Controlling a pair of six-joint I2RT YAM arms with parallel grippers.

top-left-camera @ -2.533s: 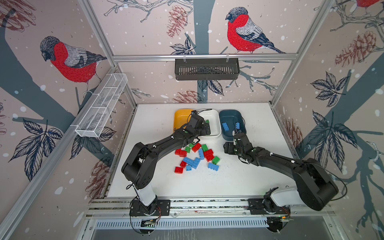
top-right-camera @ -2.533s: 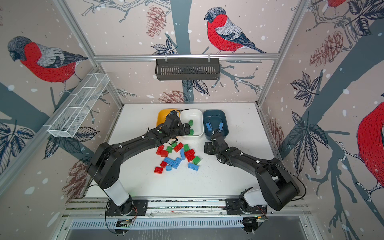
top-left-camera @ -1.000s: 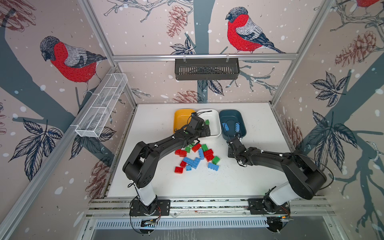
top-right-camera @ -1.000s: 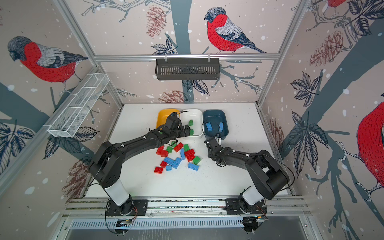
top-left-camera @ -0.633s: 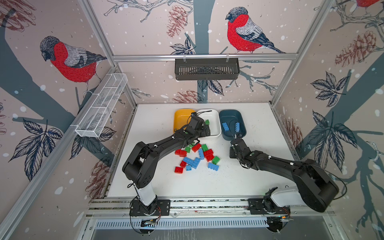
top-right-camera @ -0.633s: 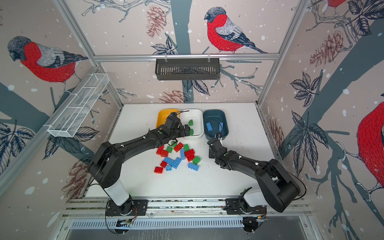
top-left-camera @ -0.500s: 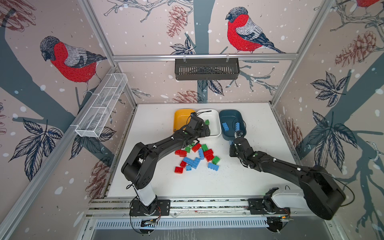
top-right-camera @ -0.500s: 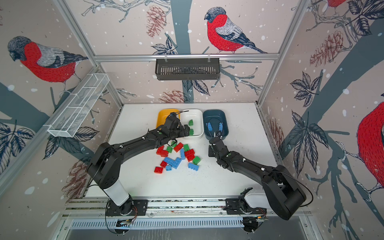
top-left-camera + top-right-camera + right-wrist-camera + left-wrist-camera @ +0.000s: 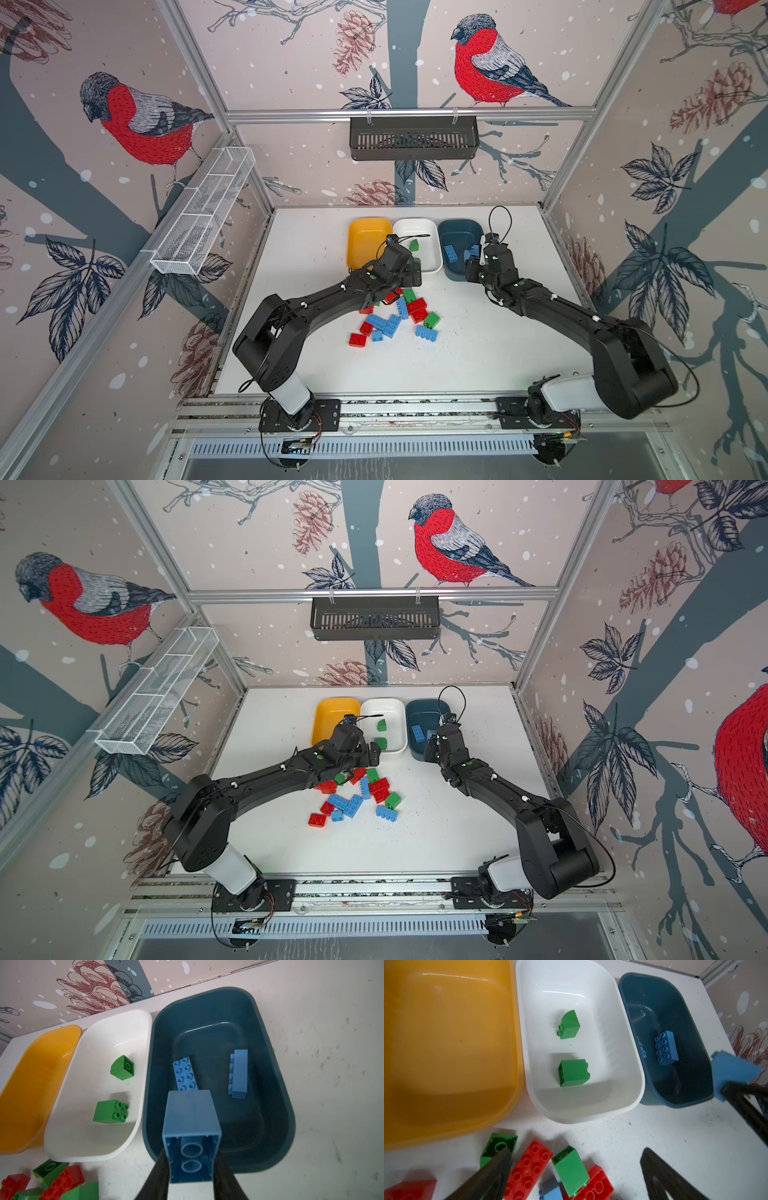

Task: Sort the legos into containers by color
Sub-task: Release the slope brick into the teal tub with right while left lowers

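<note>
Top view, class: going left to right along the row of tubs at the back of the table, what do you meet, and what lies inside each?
Yellow tub, nothing seen inside → white tub, green bricks → teal tub, blue bricks.

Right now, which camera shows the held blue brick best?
Right wrist view: the blue brick fills the centre, hollow underside facing the camera. The left wrist view catches a blurred part at its edge; both top views barely show it.
</note>
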